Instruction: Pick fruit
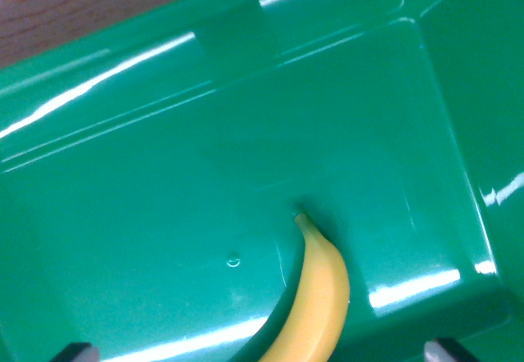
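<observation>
A yellow banana (318, 300) lies on the floor of a green plastic bin (205, 182), its stem tip pointing up toward the middle of the wrist view and its body running off the bottom edge. Only the two fingertips (78, 351) of my gripper (262, 352) show, as small dark and grey corners at the bottom left and bottom right. They stand wide apart on either side of the banana, with nothing held between them.
The bin's glossy walls rise along the top (246, 59) and the right (483, 133) of the wrist view. A strip of brown wooden surface (82, 2) shows beyond the rim at the top left.
</observation>
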